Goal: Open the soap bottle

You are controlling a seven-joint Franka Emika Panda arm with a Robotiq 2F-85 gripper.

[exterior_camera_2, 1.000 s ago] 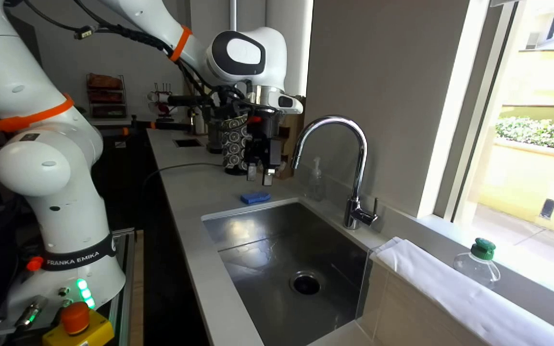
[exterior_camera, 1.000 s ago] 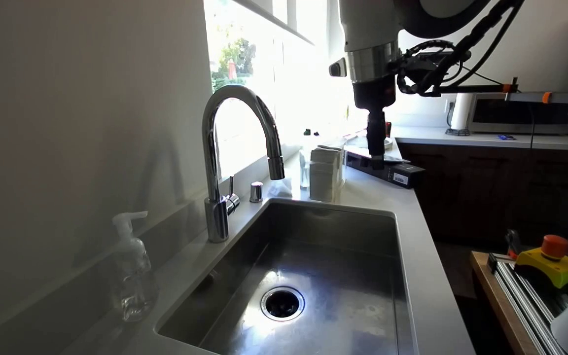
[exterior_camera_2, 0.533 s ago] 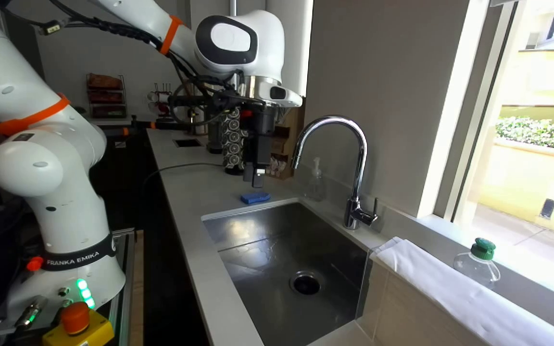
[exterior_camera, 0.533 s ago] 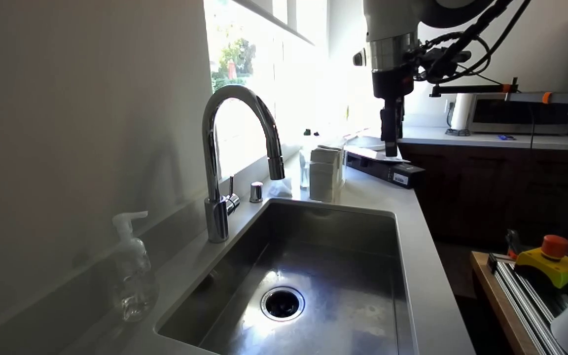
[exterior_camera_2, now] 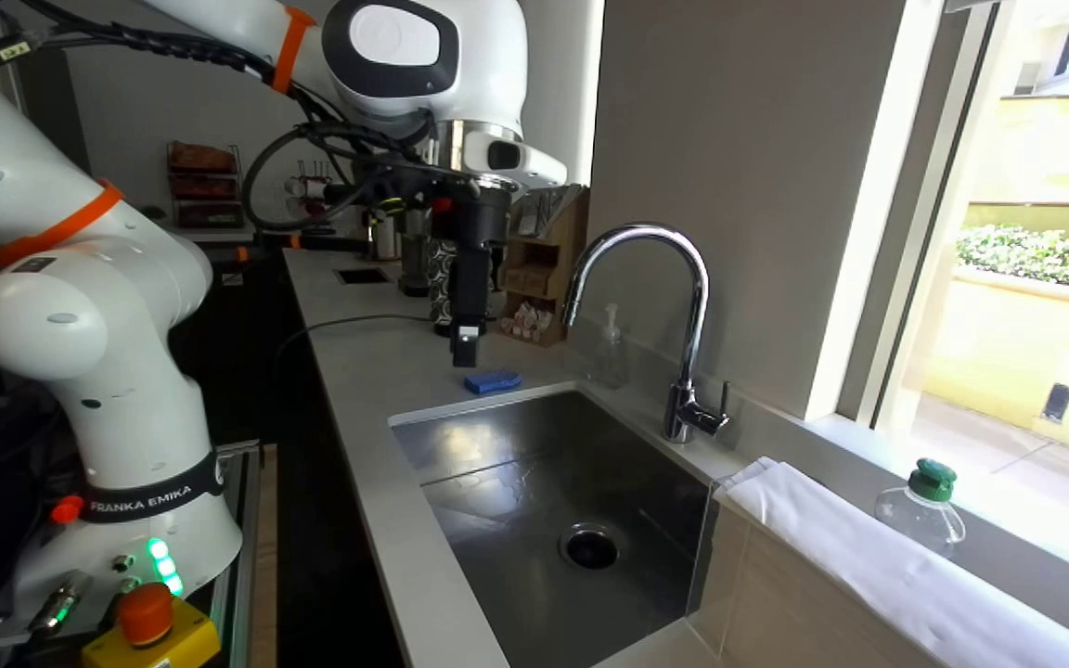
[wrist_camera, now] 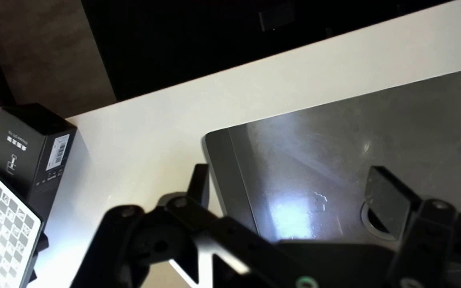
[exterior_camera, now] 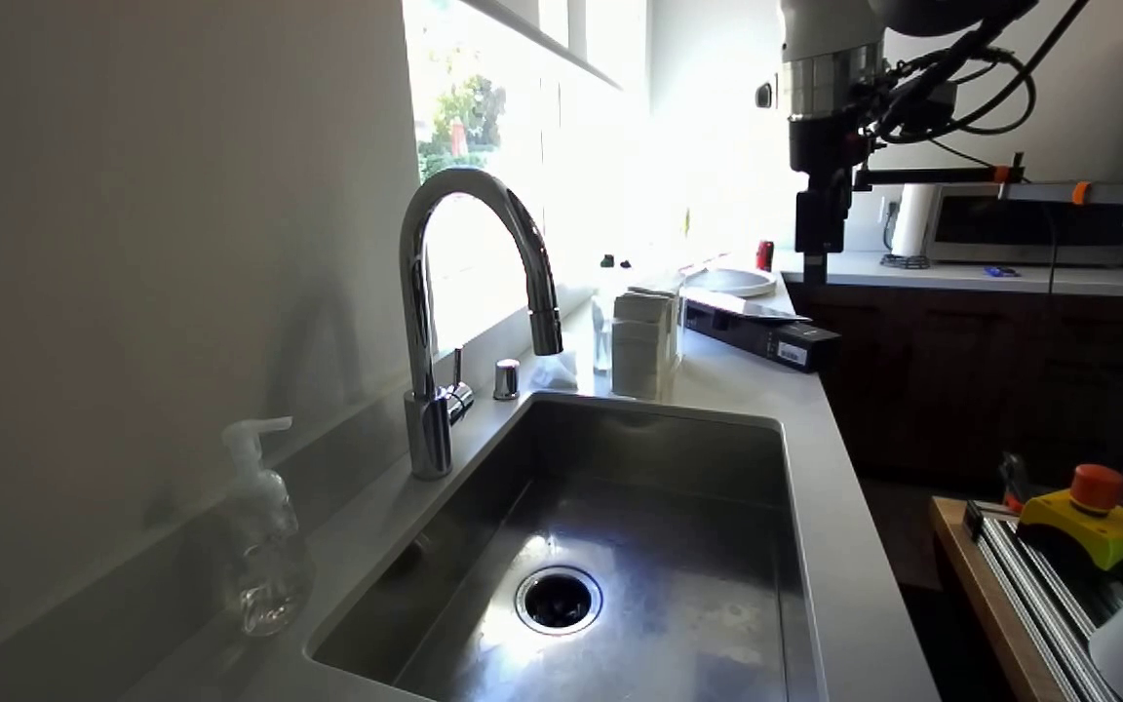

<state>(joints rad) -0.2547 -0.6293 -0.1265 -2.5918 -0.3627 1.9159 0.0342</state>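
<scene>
What looks like the soap bottle [exterior_camera_2: 920, 516] is a small squat pale bottle with a green cap, standing by the window beyond a folded white cloth. In an exterior view a pale bottle with a dark top [exterior_camera: 603, 336] shows partly hidden behind a white stack. The bottle is not visible in the wrist view. My gripper [exterior_camera: 817, 268] hangs above the counter, well apart from the bottle; it also shows in an exterior view [exterior_camera_2: 465, 346], beyond the sink from that camera. In the wrist view its fingers [wrist_camera: 296, 186] are wide apart with nothing between them, over the sink corner.
The steel sink [exterior_camera: 791, 507] lies in the counter beside the arched faucet [exterior_camera_2: 697, 278]. A clear pump bottle [exterior_camera: 264, 546] stands near the wall. A folded white cloth [exterior_camera_2: 887, 557] lies in front of the green-capped bottle. A black box [wrist_camera: 18, 148] sits on the counter.
The arm has moved steadily, right and up in one exterior picture, left and nearer in the opposite exterior picture. The hand has turned, so its fingers now overlap there. The bottles have not moved.
</scene>
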